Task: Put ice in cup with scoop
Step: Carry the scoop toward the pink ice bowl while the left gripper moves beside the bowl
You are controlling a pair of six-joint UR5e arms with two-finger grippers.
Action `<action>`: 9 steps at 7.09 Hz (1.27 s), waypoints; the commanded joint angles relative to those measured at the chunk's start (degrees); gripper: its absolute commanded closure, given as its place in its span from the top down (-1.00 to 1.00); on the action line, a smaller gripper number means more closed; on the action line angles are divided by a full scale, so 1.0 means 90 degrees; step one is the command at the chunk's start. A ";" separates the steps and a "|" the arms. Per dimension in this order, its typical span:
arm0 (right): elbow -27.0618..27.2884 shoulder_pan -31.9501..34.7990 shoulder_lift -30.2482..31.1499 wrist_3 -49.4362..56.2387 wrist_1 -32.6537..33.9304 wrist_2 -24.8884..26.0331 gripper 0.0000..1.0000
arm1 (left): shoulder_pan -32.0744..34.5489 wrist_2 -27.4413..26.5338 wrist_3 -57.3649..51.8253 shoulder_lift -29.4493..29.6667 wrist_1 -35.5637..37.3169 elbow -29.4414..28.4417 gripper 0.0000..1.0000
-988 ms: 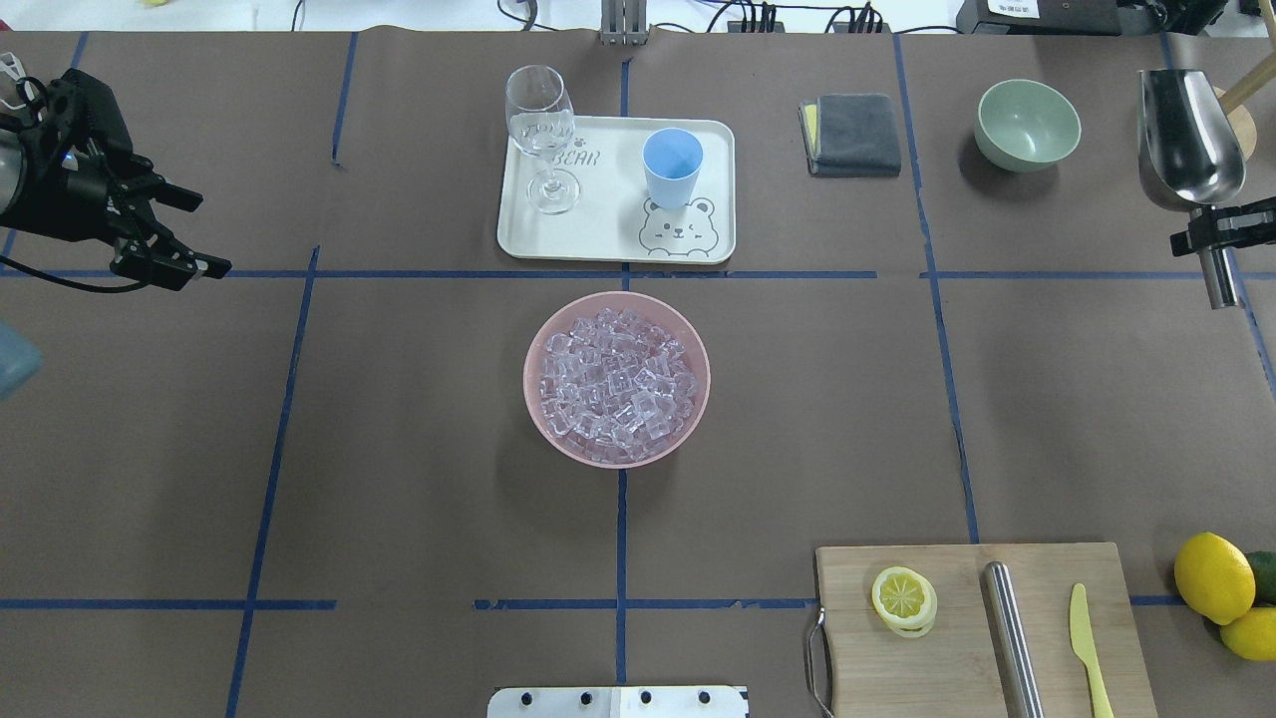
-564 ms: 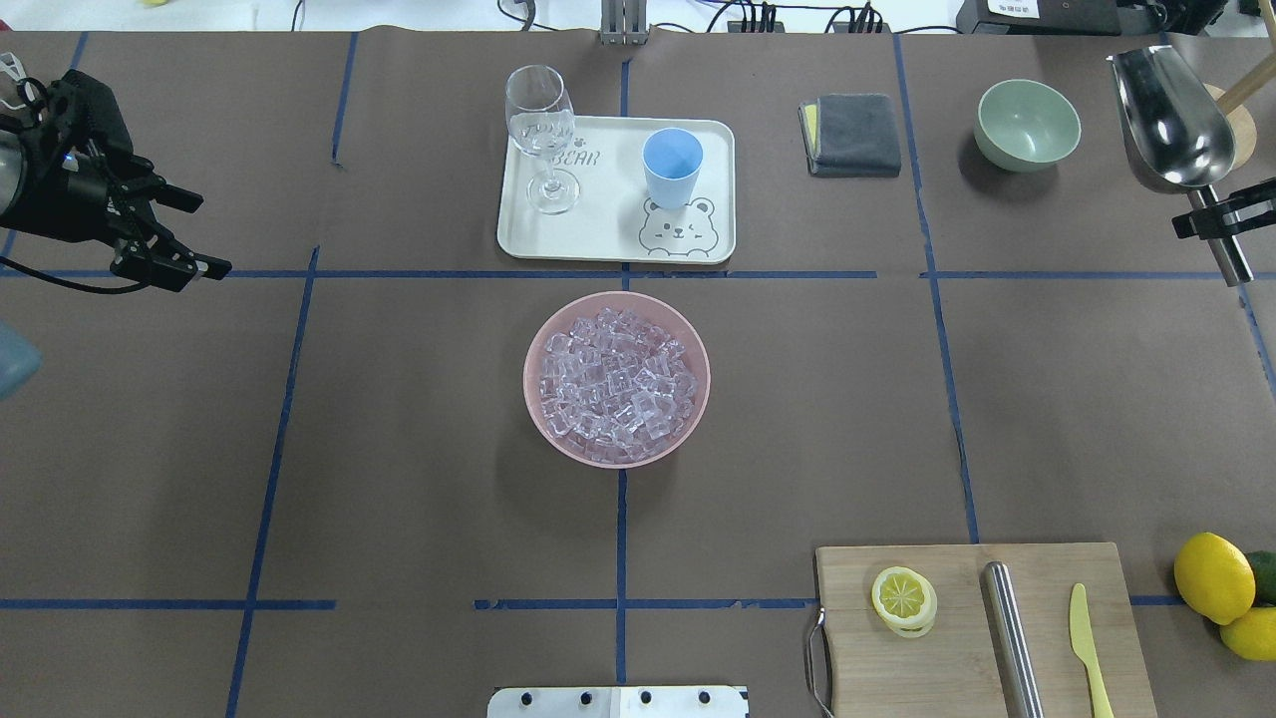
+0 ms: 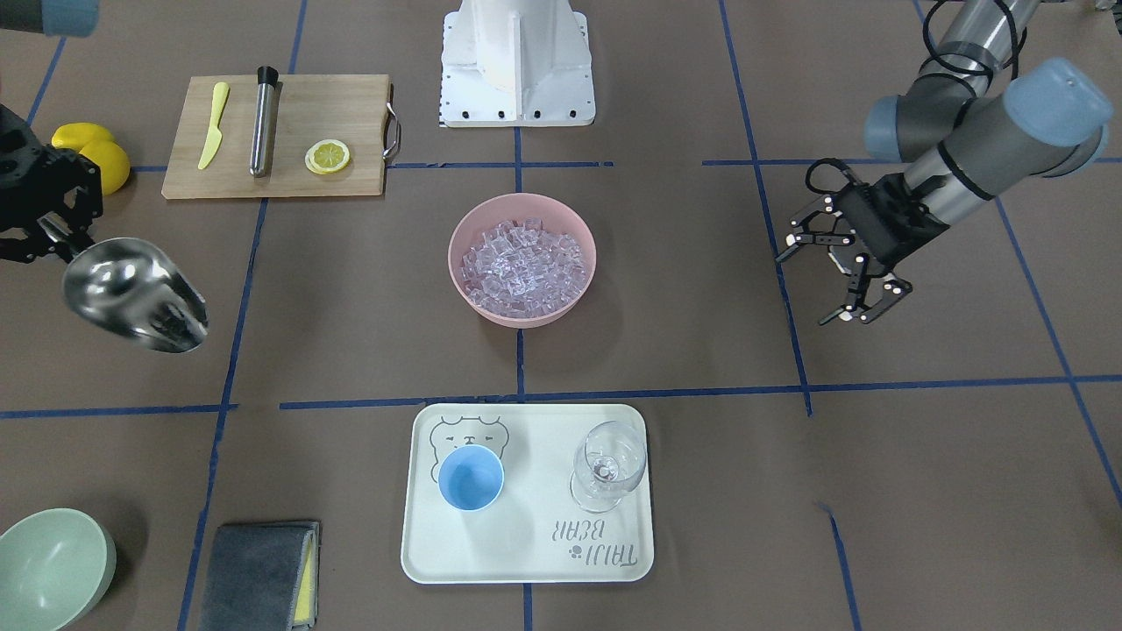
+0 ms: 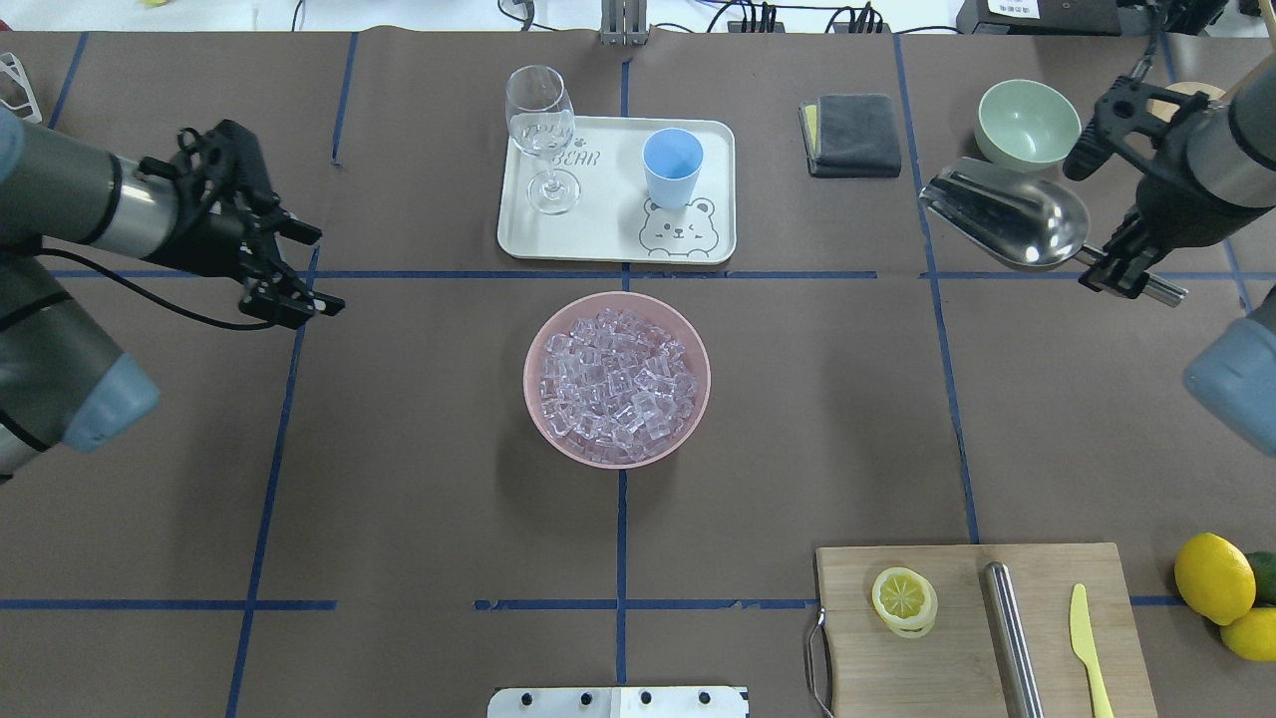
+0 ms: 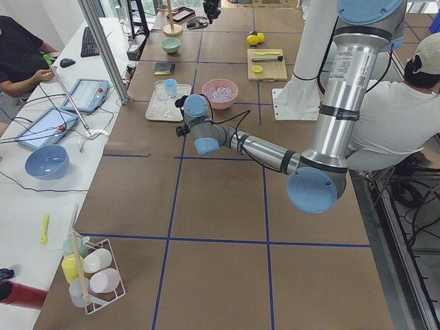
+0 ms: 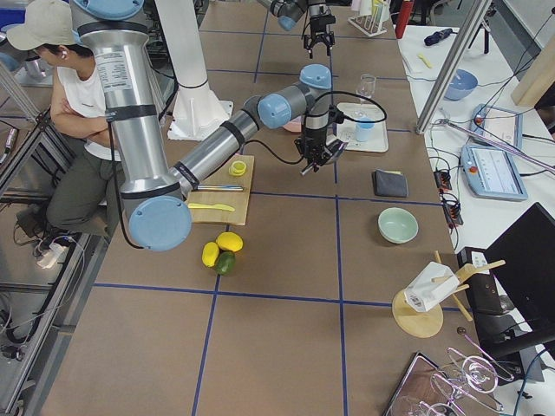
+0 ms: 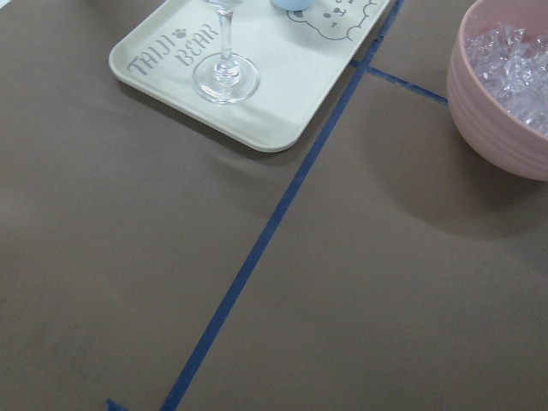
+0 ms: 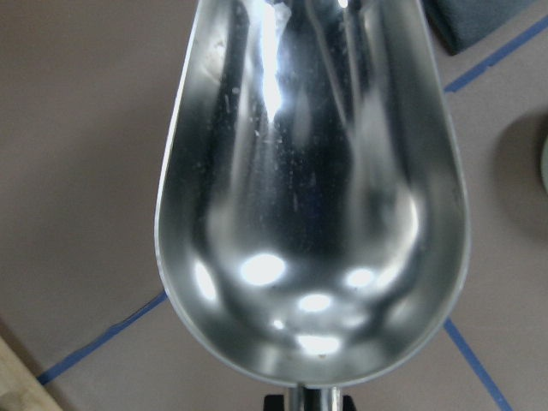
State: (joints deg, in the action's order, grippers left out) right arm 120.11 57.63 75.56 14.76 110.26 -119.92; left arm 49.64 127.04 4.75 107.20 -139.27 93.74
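Both overhead: left pincer (image 4: pixel 325 267) agape, bare; right pincer (image 4: pixel 1115 267) tight on scoop (image 4: pixel 1007 214); wrist view all trough.

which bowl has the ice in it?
The pink bowl at table centre, heaped with ice; the pale-green bowl at the far right sits empty.

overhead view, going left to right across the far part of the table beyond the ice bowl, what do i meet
left pincer → wine glass → light-blue cup → grey cloth → steel scoop → right pincer
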 commanded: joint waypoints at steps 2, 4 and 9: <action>0.0063 -0.0816 -0.1002 0.0157 0.1401 0.0356 -1.00 | -0.1149 -0.0659 0.0019 0.0657 -0.0004 -0.0200 1.00; 0.0190 -0.1040 -0.1168 0.0157 0.1411 0.0356 -1.00 | -0.1238 -0.0649 0.0000 0.0667 -0.0004 -0.0327 0.99; 0.0483 -0.1548 -0.1674 0.0411 0.2235 0.1223 -1.00 | -0.1511 -0.0600 -0.0674 0.1048 -0.0072 -0.0698 0.99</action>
State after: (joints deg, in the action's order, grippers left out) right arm 123.75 45.21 62.54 17.97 125.77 -111.63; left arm 36.51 121.81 -0.22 115.76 -139.56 88.18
